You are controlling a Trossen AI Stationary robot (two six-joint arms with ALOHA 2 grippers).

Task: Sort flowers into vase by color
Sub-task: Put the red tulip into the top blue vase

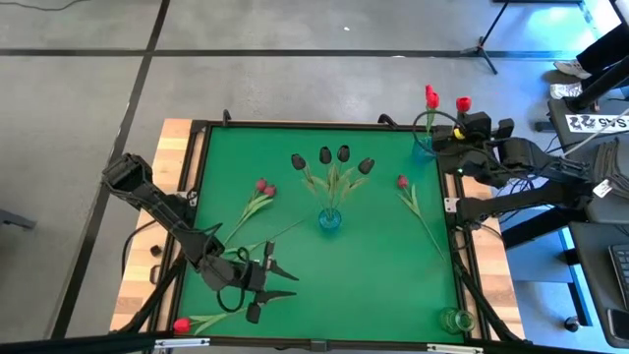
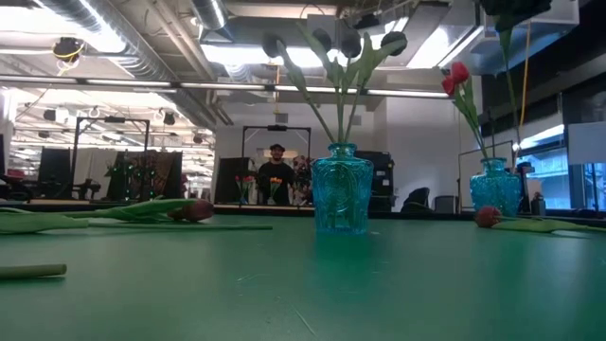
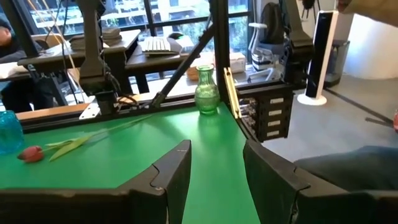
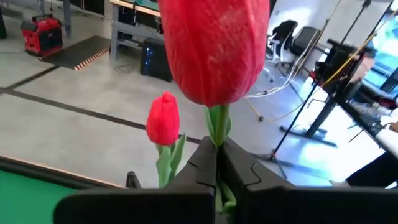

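Two red tulips marked the sorting underway: the right pincer (image 4: 217, 163), clamped on one red tulip's (image 4: 214, 46) stem, held it upright over the corner blue vase (image 1: 423, 147) beside another red tulip (image 4: 163, 119), while the left pincer (image 3: 214, 171) waited agape above the green surface (image 1: 383, 265).

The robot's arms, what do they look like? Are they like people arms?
Not really. Both arms are black, made of chunky blocky pieces joined together, with dark cables trailing off them. The left gripper ends in two thin pointy black fingers, like a crab claw. The right gripper has the same smooth, angular black fingers, and a boxy black part sits on its wrist. No sleeves, no skin.
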